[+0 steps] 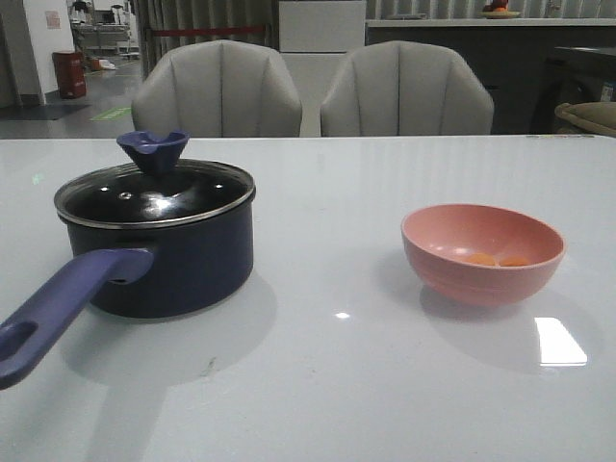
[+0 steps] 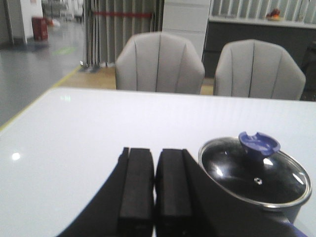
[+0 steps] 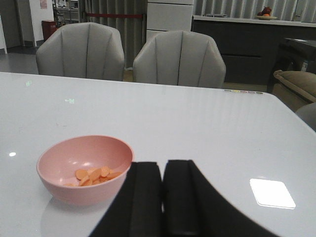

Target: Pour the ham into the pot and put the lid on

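The dark navy pot [image 1: 168, 260] stands at the table's left with its long purple-blue handle [image 1: 58, 303] pointing toward the front. The glass lid [image 1: 154, 192] with its blue knob [image 1: 152, 149] sits on the pot; it also shows in the left wrist view [image 2: 254, 173]. The pink bowl [image 1: 481, 252] at the right holds several orange-pink ham pieces [image 1: 496, 260], seen better in the right wrist view [image 3: 94, 175]. My left gripper [image 2: 155, 160] is part open and empty, beside the pot. My right gripper [image 3: 163, 173] is shut and empty, beside the bowl [image 3: 84, 170]. Neither gripper shows in the front view.
Two grey chairs [image 1: 217, 91] [image 1: 404, 91] stand behind the table's far edge. The white table [image 1: 327, 366] is glossy, with a bright light reflection [image 1: 560, 342] near the bowl.
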Robot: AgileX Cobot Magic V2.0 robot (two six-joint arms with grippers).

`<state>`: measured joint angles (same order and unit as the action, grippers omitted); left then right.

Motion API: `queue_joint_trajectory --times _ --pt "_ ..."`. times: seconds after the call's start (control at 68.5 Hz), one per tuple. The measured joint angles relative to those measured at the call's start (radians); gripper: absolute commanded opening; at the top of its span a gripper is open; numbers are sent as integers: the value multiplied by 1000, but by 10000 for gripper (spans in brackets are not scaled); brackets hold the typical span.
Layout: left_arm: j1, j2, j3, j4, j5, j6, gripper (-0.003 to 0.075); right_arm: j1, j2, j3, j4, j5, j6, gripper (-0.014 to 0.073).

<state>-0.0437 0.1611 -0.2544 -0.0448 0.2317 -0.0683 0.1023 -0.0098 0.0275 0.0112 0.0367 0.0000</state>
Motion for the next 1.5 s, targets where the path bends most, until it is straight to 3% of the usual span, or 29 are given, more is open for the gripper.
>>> queue_joint_trajectory --times 0.19,0.277,0.365,0.511,0.584,0.861,1.212,1.504 --pt "0 49 -3 -22 24 0 114 0 0 0 0 0 0 146" --pt "0 64 -5 -24 30 0 151 0 0 0 0 0 0 146" --pt "0 80 -8 -24 34 0 278 0 0 0 0 0 0 146" --pt "0 98 -8 -24 34 0 615 0 0 0 0 0 0 146" --pt "0 105 -10 -24 35 0 683 0 0 0 0 0 0 146" --pt "0 233 -150 -24 157 0 613 0 0 0 0 0 0 146" --pt "-5 685 -520 -35 348 0 585 0 0 0 0 0 0 146" --pt "-182 1028 -781 -38 379 0 588 0 0 0 0 0 0 146"
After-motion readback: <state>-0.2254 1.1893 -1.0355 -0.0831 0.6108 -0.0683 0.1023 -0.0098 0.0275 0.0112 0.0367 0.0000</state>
